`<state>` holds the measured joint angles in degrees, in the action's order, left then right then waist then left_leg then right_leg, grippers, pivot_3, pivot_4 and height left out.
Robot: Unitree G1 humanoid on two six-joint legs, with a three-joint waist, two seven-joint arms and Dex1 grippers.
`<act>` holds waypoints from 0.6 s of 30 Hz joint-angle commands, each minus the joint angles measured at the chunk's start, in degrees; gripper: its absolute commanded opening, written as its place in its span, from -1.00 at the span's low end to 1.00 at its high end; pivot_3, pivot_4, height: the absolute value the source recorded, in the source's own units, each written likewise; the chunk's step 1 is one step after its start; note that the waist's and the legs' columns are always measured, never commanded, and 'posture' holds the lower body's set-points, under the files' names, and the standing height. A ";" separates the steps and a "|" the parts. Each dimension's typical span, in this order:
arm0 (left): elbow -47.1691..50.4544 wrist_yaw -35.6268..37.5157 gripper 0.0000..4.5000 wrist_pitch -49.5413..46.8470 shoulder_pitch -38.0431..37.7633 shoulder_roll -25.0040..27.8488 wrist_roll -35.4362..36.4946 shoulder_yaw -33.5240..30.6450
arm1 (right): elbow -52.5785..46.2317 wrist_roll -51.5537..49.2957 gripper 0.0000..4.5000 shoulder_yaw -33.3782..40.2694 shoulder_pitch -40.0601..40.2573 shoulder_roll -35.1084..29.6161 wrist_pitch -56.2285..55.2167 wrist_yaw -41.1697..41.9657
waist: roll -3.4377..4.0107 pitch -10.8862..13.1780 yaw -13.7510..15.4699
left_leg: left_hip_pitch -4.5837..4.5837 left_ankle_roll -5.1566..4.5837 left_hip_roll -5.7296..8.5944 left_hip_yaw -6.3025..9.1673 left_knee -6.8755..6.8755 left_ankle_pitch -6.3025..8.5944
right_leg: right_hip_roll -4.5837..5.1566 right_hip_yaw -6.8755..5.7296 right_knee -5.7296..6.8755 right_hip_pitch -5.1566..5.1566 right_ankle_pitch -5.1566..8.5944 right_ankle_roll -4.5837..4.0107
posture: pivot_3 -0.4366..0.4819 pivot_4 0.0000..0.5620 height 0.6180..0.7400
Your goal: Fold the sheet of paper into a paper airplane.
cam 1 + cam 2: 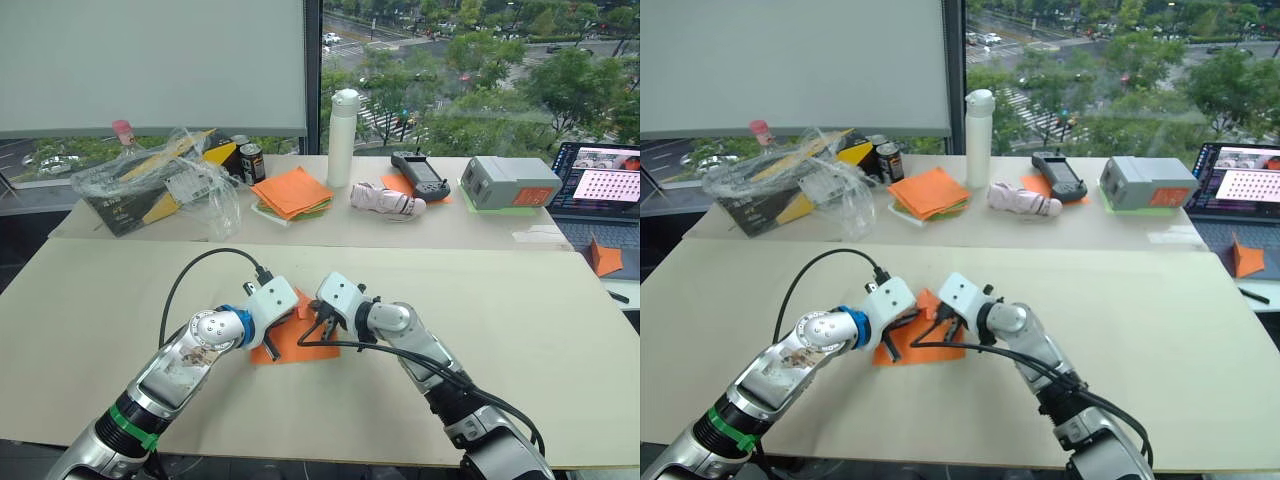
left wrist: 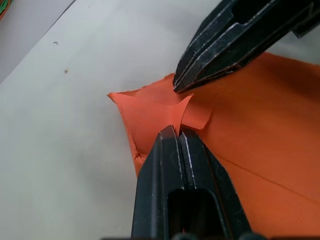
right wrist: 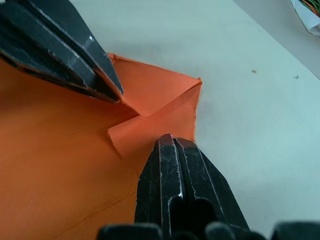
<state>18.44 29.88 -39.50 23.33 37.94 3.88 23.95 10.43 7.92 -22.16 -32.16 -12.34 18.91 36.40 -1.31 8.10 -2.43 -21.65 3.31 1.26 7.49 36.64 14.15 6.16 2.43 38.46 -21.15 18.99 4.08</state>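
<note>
Where windows overlook trees, beige table (image 1: 560, 330) — orange sheet of paper (image 1: 300, 345)

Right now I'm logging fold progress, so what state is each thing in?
sheet of paper: flat on the table, far corners folded in, flaps partly raised
left gripper: shut, tips on a flap
right gripper: shut, tips on the other flap
white bottle: upright, capped
laptop: open, screen lit
</note>
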 commanded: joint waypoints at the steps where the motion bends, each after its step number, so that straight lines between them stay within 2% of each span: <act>1: -0.54 2.15 -0.99 3.77 1.39 1.05 -5.04 3.00 | 0.50 0.46 -1.00 -0.68 1.22 0.06 0.99 0.05 | 0.01 0.00 -0.01 | 0.00 0.00 0.00 0.00 0.00 0.00 | 0.00 0.00 0.00 0.00 0.00 0.00 | -0.05 -0.47 1.00; 7: -3.30 3.50 -0.99 7.29 2.14 1.02 -12.60 6.03 | 0.80 -0.03 -1.00 0.02 0.66 0.57 1.02 -0.40 | 0.01 0.01 0.00 | 0.00 -0.01 0.00 0.00 0.00 0.00 | 0.00 -0.01 0.01 0.00 0.00 0.00 | -0.05 -0.47 1.00; 18: -5.74 6.01 -0.99 8.19 0.74 -0.10 -18.94 5.26 | -1.10 -4.25 -1.00 3.73 0.89 3.50 1.09 -0.47 | 0.01 0.01 -0.13 | 0.01 -0.01 0.00 0.01 0.00 0.01 | -0.01 -0.01 0.07 0.00 0.00 0.01 | -0.05 -0.47 1.00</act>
<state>13.93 34.75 -31.09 24.88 37.91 -13.95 28.90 10.65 5.51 -19.72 -31.11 -9.67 19.39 35.99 -1.29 8.11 -2.56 -21.65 3.31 1.26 7.50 36.64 14.15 6.15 2.42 38.54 -21.15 18.99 4.08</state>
